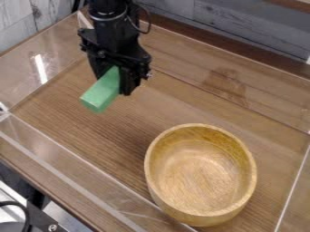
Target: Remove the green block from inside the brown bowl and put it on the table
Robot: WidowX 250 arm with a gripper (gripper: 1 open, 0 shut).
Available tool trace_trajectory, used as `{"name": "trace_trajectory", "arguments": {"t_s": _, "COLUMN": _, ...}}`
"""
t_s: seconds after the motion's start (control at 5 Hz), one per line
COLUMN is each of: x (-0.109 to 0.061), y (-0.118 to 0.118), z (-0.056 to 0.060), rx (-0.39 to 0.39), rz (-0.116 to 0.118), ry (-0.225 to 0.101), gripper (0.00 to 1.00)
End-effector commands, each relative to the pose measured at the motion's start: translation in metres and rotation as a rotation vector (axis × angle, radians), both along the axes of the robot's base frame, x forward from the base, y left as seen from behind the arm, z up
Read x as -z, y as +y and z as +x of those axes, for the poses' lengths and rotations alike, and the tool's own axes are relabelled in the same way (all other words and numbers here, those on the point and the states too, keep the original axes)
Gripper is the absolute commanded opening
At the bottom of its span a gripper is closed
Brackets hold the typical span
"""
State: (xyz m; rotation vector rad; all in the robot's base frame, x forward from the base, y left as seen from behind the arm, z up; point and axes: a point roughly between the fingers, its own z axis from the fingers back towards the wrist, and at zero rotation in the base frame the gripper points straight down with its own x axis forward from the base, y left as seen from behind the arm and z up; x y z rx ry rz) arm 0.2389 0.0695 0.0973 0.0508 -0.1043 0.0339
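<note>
Extraction done: matte, bright green block (pixel 103 92), a flat rectangular bar, clamped tilted in the closed black gripper (pixel 119 80), above the wood-grain table (pixel 145 109), well apart from the brown bowl (pixel 202 173). Left to do: lowering and release. Bowl round, shallow, thick-rimmed, grained, now empty; low clear acrylic walls (pixel 49 63) at table edges.

open tabletop (pixel 182 104) around tool (pixel 118 82), bowl (pixel 202 172) well apart

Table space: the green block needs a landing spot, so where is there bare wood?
Bare table lies below the held green block, between the left acrylic wall and the brown bowl, and behind the bowl. Crowded only at front right, which the bowl fills.
</note>
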Motion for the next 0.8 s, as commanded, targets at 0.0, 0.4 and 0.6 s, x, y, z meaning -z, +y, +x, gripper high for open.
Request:
{"name": "trace_trajectory", "arguments": {"t_s": 0.0, "x": -0.002, "y": 0.010, "z": 0.009, "rx": 0.005, "rz": 0.009, "ry": -0.040, "gripper": 0.00}}
{"name": "trace_trajectory", "arguments": {"t_s": 0.4, "x": 0.011, "y": 0.022, "z": 0.020, "rx": 0.016, "rz": 0.001, "ry": -0.054, "gripper": 0.00}}
{"name": "trace_trajectory", "arguments": {"t_s": 0.6, "x": 0.019, "y": 0.028, "z": 0.026, "rx": 0.022, "rz": -0.003, "ry": -0.063, "gripper": 0.00}}
